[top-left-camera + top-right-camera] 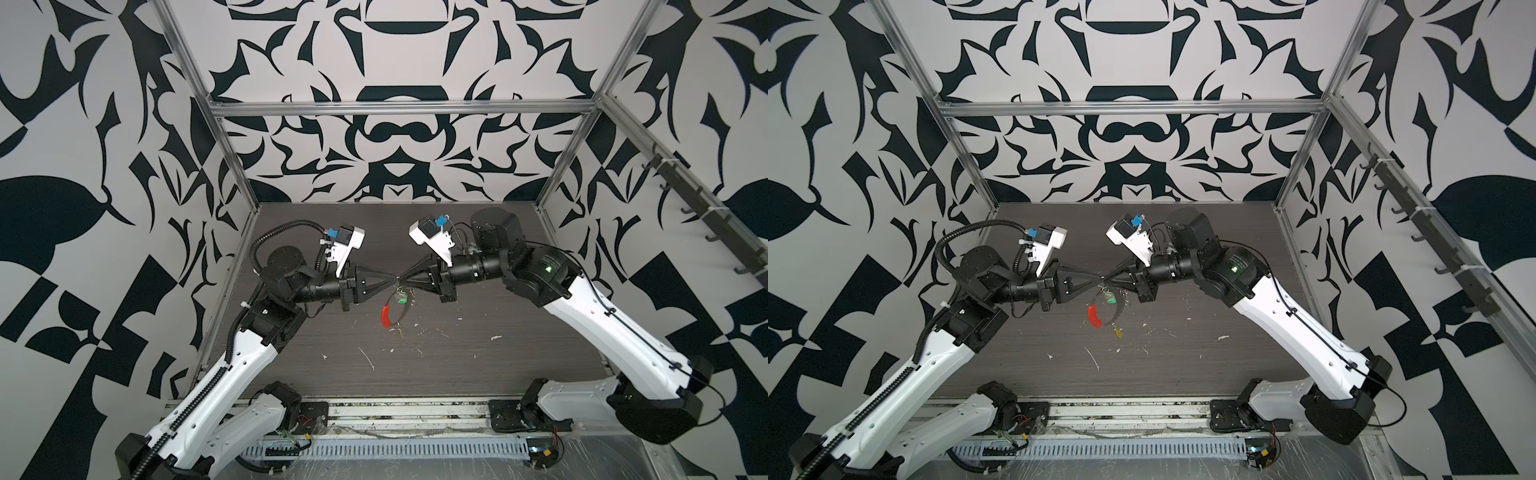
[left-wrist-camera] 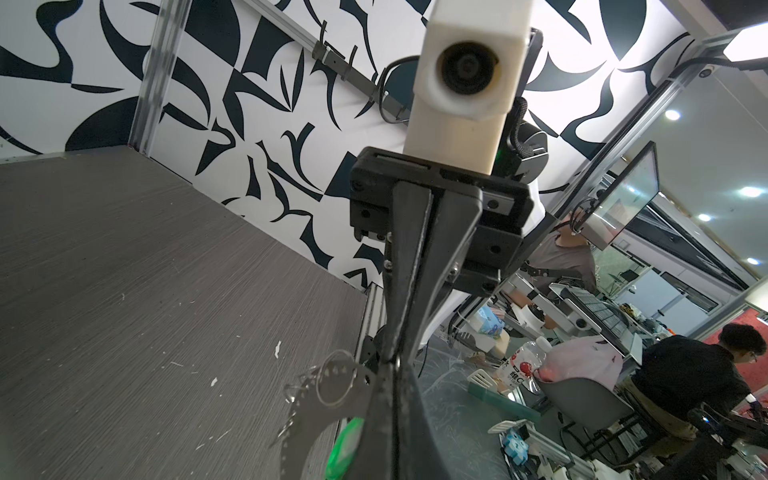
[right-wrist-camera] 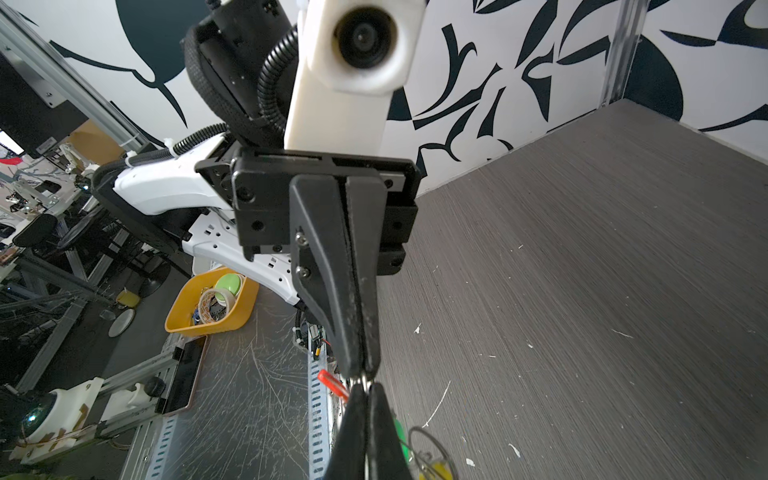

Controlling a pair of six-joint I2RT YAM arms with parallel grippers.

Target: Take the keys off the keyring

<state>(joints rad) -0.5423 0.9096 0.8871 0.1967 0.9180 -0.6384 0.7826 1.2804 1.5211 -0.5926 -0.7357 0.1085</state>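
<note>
Two pairs of black, wedge-shaped fingers are met tip to tip above the middle of the desk (image 1: 457,353). The left fingers (image 1: 376,284) and the right fingers (image 1: 417,279) are each pressed together. The keyring (image 1: 386,316) is hung just below that meeting point; which pair pinches it cannot be told. It is seen as a thin dark wire loop with a curved, glossy red plastic sleeve along one side. A green tag (image 1: 401,297) is seen near the loop's top and a yellow tag (image 1: 1119,331) at its lowest part. A small silver ring (image 2: 336,378) is seen beside the tips. The desk is grey, finely grained and flecked with white scraps.
</note>
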